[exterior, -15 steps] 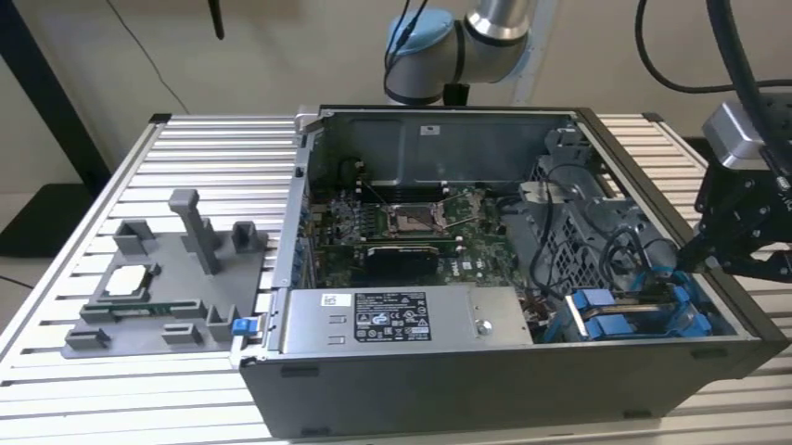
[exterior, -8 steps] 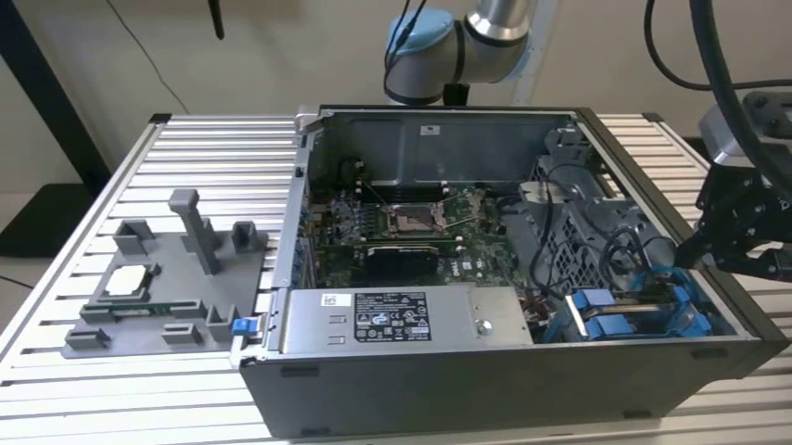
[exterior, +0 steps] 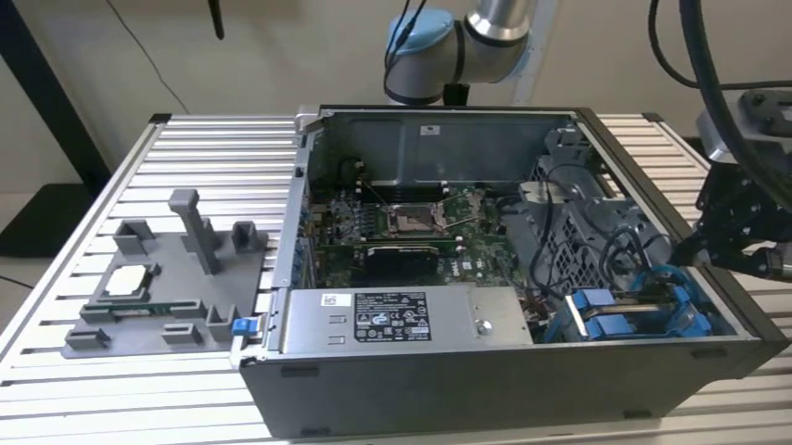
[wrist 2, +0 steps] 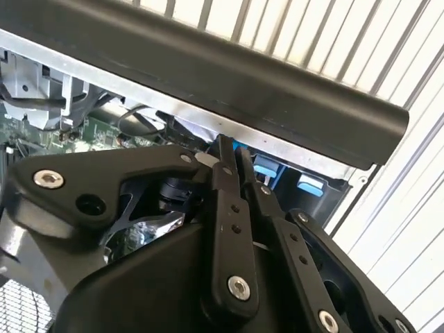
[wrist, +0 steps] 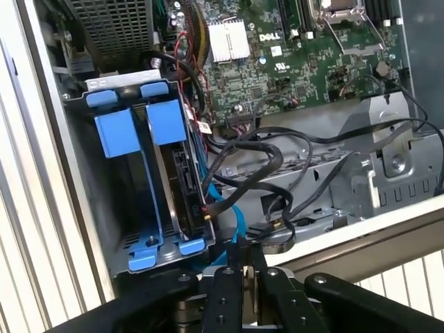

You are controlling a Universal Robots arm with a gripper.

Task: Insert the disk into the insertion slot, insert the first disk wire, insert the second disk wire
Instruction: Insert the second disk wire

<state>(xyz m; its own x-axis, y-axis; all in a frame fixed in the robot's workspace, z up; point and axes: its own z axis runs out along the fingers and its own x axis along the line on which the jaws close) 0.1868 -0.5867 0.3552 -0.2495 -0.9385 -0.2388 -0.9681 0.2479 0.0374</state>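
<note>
Disk (wrist: 184, 182) sits edge-up in 1 of 2 blue carriers (exterior: 606, 326) (lower right of the exterior view), connector end facing the wires (wrist: 257, 149); clenched gripper (wrist: 248, 254) hovers beside them.

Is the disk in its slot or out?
In. The disk sits on edge inside the drive cage, its blue carrier level with the empty carrier alongside.

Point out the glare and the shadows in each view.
Exterior view: even light on the slatted table, with the computer case shaded around its blue drive bay. Second wrist view: the gripper stands dark against the glaring slatted table. First wrist view: the white heatsink is washed out.
</note>
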